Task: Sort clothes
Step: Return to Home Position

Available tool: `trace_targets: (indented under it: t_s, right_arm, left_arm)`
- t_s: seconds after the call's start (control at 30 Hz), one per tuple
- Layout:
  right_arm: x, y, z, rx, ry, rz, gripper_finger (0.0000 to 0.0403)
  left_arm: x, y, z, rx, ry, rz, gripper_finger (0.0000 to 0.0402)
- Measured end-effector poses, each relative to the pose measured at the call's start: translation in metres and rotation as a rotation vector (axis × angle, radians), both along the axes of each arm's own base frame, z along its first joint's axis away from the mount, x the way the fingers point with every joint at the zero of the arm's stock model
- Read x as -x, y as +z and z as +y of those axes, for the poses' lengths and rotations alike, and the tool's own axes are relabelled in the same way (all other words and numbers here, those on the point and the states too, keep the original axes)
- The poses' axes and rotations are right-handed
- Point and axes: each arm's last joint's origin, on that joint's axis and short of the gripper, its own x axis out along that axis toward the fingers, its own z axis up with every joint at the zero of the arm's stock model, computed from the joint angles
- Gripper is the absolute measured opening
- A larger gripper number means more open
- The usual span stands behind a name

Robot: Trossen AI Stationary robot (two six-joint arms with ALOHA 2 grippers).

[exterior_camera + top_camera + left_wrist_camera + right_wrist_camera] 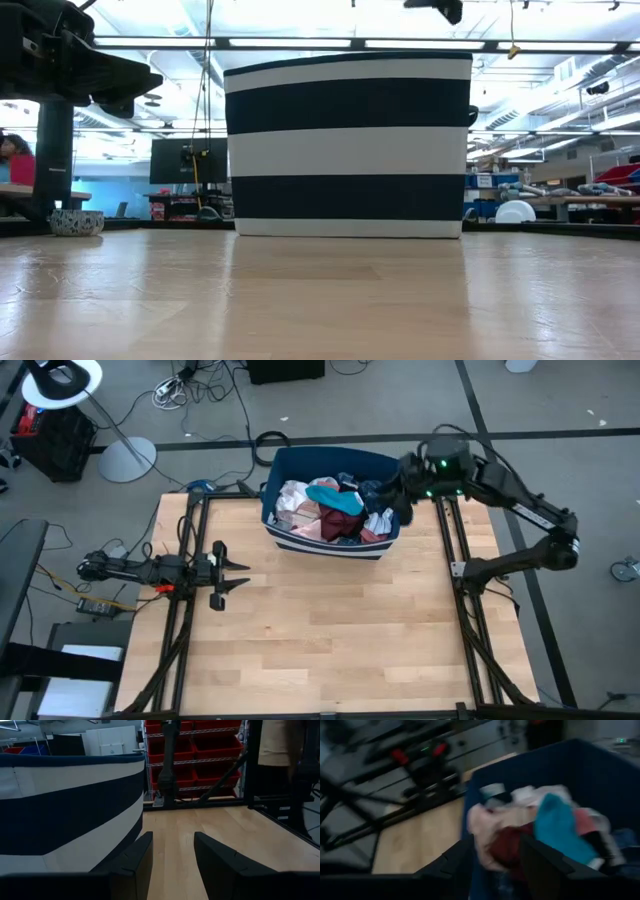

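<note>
At the table's nine o'clock edge in the high view, we find the left gripper (246, 576) held well above the light wooden plank table (330, 650). It points toward three o'clock. Its two dark fingers are spread apart with nothing between them, and its own wrist view (172, 851) shows only bare wood in the gap.

At the table's twelve o'clock edge stands the dark blue rectangular fabric bin with white stripes (330, 546). In the low view (350, 150) we see its soft wall as broad flat bands, navy and white in turn, standing upright with squared corners.

All the clothes (325, 518) we can see lie inside the bin, heaped loosely up to the rim:
- a crumpled white and pink piece (292, 500) sits at the bin's nine o'clock end;
- a smooth teal piece (336, 497) is draped on top near the middle;
- a dark maroon piece (332, 526) lies below the teal one, toward six o'clock;
- darker folds with a scrap of white fill the three o'clock end.

Over that three o'clock end hangs the right gripper (396, 498), its fingers parted and empty. In its wrist view (495, 856) we look between them onto the same pink, maroon and teal heap against the bin's navy inner wall (600, 770).
</note>
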Motion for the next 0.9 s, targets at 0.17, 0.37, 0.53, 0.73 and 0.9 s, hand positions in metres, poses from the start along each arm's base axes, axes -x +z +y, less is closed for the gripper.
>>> trace_targets:
  t_s: [0.17, 0.37, 0.53, 0.73, 0.9]
  right_arm:
    - [0.011, -0.014, 0.031, 0.019, 0.128, -0.018, 0.0158]
    - [0.020, -0.063, 0.063, 0.058, 0.189, -0.064, 0.0157]
    - [0.027, -0.121, 0.083, 0.041, 0.262, -0.124, 0.0159]
    - [0.030, -0.194, 0.094, 0.053, 0.236, -0.174, 0.0158]
    - [0.038, -0.236, 0.094, 0.040, 0.200, -0.222, 0.0159]
  left_arm:
    - [0.000, 0.000, 0.000, 0.000, 0.001, 0.000, 0.0150]
    - [0.000, 0.000, 0.000, 0.000, 0.001, 0.000, 0.0150]
    - [0.000, 0.000, 0.000, 0.000, 0.000, -0.001, 0.0150]
    - [0.000, 0.000, 0.000, 0.000, 0.000, 0.000, 0.0150]
    - [0.000, 0.000, 0.000, 0.001, 0.000, 0.001, 0.0150]
